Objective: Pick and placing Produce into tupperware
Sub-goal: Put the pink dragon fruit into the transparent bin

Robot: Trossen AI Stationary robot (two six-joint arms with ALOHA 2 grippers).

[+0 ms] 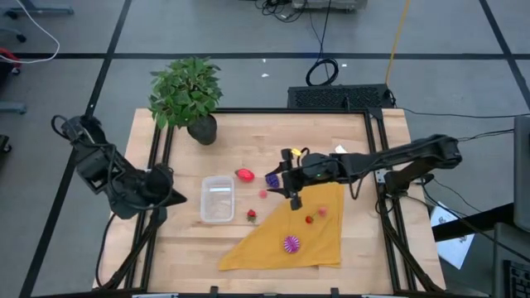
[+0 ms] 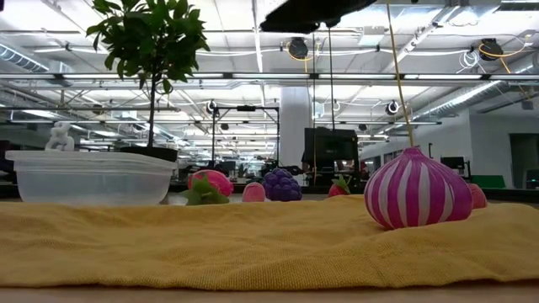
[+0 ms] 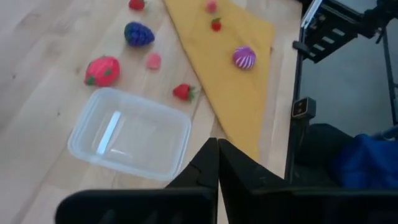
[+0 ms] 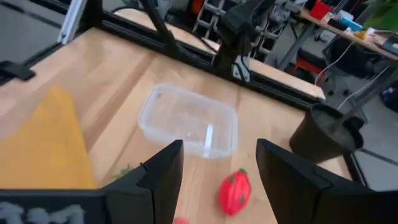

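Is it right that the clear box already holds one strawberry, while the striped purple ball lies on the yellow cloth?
Not quite. The clear box is empty, as the left wrist view shows; the strawberry lies on the wood beside it. The striped purple ball does lie on the yellow cloth.

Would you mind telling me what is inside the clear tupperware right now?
The tupperware looks empty: through its clear walls only the wooden table shows in the high view and both wrist views. All the produce lies outside it, such as the strawberry beside it. Nothing covers its interior.
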